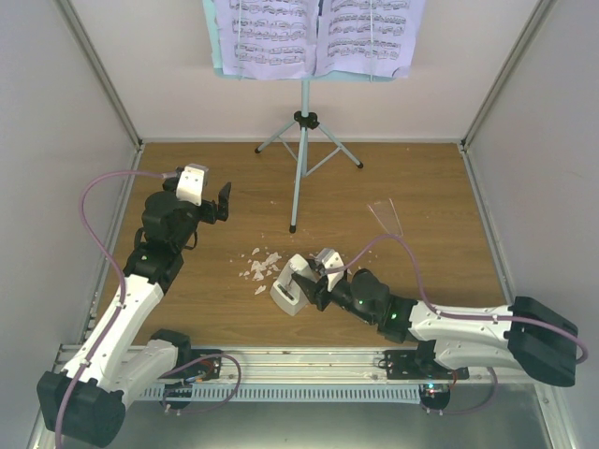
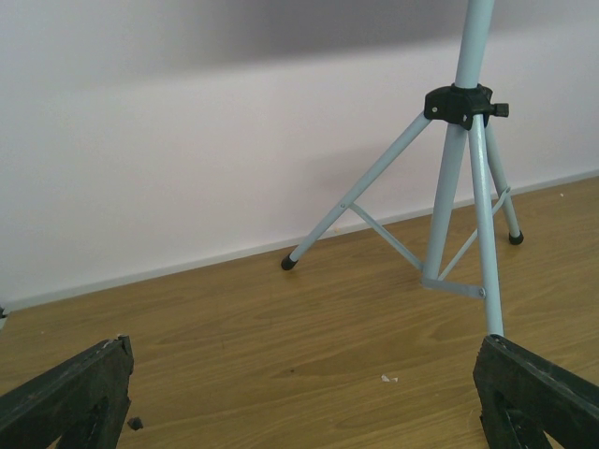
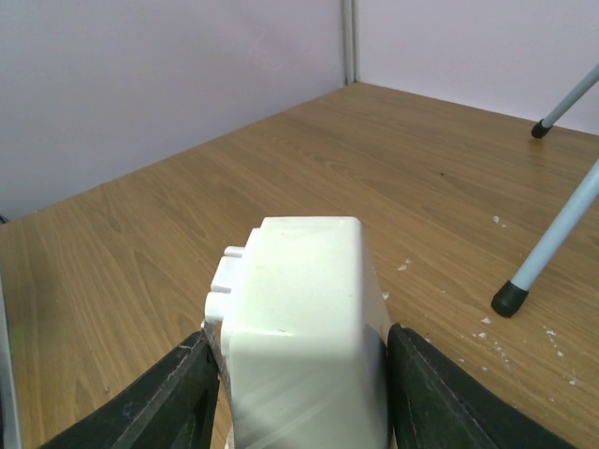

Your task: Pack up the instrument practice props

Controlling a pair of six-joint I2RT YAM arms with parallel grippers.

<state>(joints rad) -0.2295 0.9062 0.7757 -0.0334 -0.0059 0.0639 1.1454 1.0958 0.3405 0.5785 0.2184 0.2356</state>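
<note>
The pale blue music stand (image 1: pixel 301 140) stands on its tripod at the back, with printed sheet-music pages (image 1: pixel 271 33) on its desk. Its legs fill the left wrist view (image 2: pixel 449 206). The small white metronome (image 1: pixel 285 295) is low over the wooden floor, front centre. My right gripper (image 1: pixel 309 285) is shut on it. In the right wrist view the fingers (image 3: pixel 178 398) press both sides of the metronome (image 3: pixel 299 318). The clear triangular cover (image 1: pixel 386 215) lies to the right of the stand. My left gripper (image 1: pixel 222 201) is open and empty, raised left of the stand, facing its legs.
Small white crumbs (image 1: pixel 260 265) lie scattered on the floor just left of the metronome. One stand foot (image 3: pixel 510 297) rests close to the metronome just behind it. White walls enclose the wooden floor (image 1: pixel 421 271) on three sides.
</note>
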